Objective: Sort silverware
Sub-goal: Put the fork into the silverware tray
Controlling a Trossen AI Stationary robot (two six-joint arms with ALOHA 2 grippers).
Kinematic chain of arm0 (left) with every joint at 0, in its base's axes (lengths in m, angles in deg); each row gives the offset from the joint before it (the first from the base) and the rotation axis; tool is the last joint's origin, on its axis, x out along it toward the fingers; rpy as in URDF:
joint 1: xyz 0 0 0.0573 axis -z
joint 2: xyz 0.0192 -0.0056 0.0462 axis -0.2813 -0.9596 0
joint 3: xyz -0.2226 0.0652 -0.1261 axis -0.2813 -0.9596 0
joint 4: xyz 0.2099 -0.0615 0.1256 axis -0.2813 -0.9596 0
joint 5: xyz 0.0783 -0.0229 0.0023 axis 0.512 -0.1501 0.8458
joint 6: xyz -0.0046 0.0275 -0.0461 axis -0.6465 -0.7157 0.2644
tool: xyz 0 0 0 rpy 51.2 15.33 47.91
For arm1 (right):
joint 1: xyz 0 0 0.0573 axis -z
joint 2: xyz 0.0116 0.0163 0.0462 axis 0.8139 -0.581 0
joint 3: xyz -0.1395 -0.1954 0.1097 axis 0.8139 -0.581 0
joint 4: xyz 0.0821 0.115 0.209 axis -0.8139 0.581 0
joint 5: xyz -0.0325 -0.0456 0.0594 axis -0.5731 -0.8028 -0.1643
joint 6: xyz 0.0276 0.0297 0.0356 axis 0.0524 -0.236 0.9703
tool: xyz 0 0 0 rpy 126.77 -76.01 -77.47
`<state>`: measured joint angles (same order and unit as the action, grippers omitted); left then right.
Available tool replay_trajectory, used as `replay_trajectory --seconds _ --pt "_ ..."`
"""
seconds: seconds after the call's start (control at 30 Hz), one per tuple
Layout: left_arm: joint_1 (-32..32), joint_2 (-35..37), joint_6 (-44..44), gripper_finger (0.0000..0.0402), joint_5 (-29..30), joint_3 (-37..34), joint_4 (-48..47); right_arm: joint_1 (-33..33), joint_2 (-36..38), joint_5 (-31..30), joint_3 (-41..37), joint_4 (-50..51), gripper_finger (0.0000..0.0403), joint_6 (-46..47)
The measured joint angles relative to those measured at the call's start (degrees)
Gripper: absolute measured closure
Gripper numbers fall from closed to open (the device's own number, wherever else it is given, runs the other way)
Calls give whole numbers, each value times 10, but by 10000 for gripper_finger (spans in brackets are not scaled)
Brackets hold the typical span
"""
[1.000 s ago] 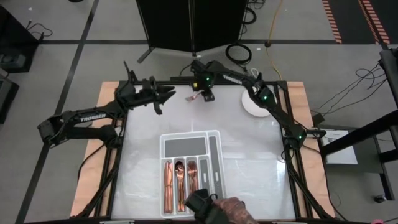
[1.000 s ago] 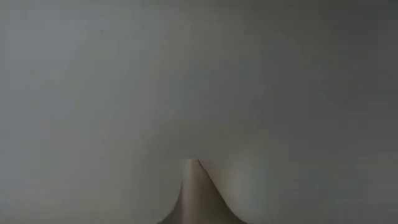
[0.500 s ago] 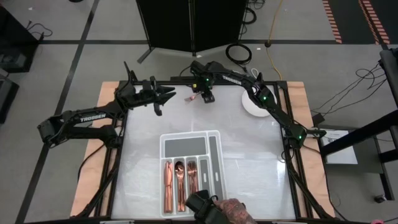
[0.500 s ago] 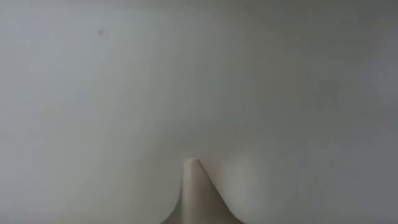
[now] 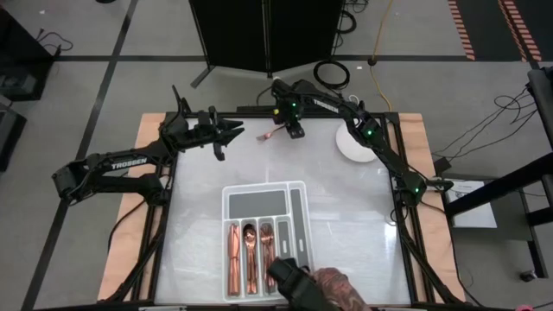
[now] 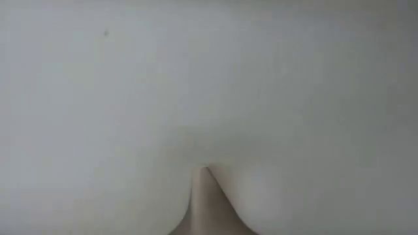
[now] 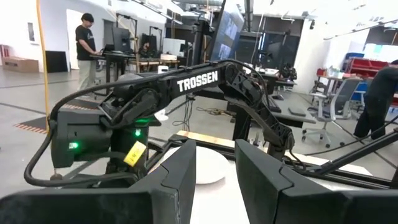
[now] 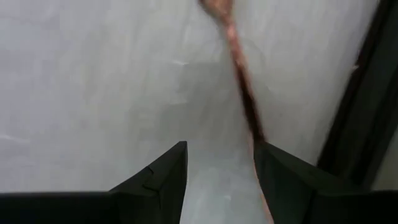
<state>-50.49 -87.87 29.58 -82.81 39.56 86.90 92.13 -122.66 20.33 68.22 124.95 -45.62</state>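
From above, my right gripper (image 5: 295, 131) hangs near the far edge of the table (image 5: 346, 216), fingers pointing down, with one copper piece (image 5: 270, 136) lying just beside it on the side toward my left arm; whether my fingers touch it I cannot tell from here; my left gripper (image 5: 226, 138) waits at the far left of the table, its fingers parted around nothing; the white plate (image 5: 352, 147) sits bare at the far right; the white divided tray (image 5: 298, 203) lies near the front edge, and the rest of the silverware (image 5: 251, 250) rests lengthwise in three of its long compartments side by side; a person's gloved hand (image 5: 289, 275) reaches in over the tray's near end, beside those pieces.

The low view gives only a pale blur with a narrow tan wedge at the bottom; nothing in it can be told.

Through my left wrist camera, my two dark fingers (image 7: 180, 180) stand apart with an empty gap between them; beyond them my right arm (image 7: 205, 81) stretches across, with the plate (image 7: 205, 169) behind; people (image 7: 84, 50) stand at desks in the room.

Through my right wrist camera, my fingers (image 8: 163, 174) are partly open; the copper piece (image 8: 239, 81) runs along the white table surface, its lower end right at the inner edge of one finger; I am not pinching it.
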Motion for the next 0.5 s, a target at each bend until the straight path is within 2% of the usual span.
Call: replay_trajectory --seconds 0.5 --pt "0 0 1 291 0 0 0 14 0 22 0 26 227 17"
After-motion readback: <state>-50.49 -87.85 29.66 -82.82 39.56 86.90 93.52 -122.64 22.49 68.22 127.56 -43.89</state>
